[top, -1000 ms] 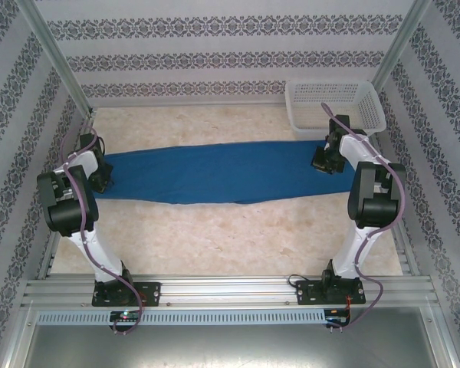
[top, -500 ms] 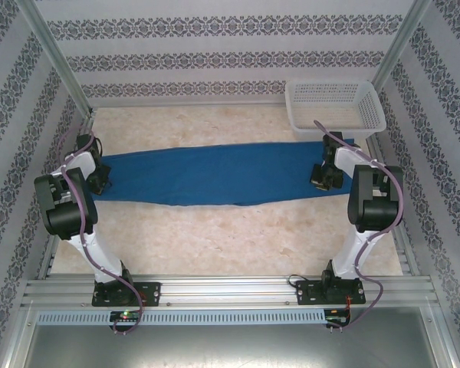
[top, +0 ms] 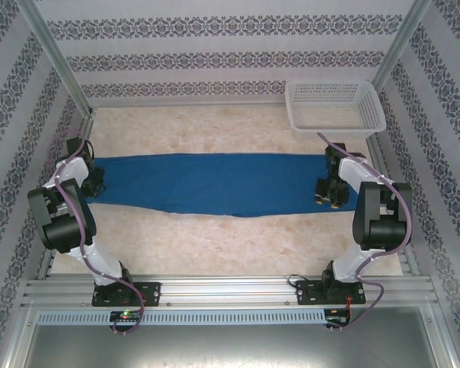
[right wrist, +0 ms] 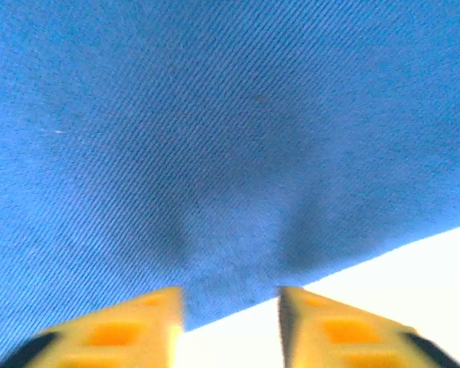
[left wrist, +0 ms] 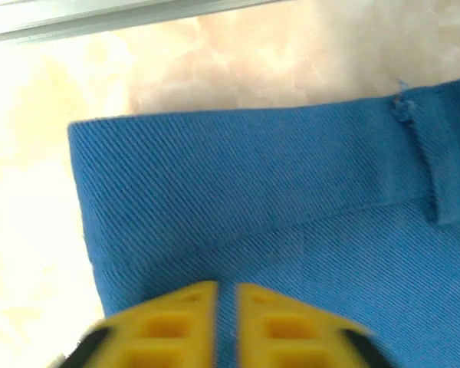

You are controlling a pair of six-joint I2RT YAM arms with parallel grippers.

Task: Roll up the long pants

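We find the long pants [top: 215, 184] lying flat in a long band across the middle of the table [top: 215, 238], reaching from its left edge to its right edge. The left gripper [left wrist: 226, 295] sits just above the left end, fingers nearly together, holding nothing. The right gripper [right wrist: 230, 303] sits on the right end, fingers apart, cloth edge between them. A white basket [top: 335, 105] occupies the far right corner.

Top camera high behind arms; wrist cameras close, slightly blurred, share long pants [top: 215, 184].
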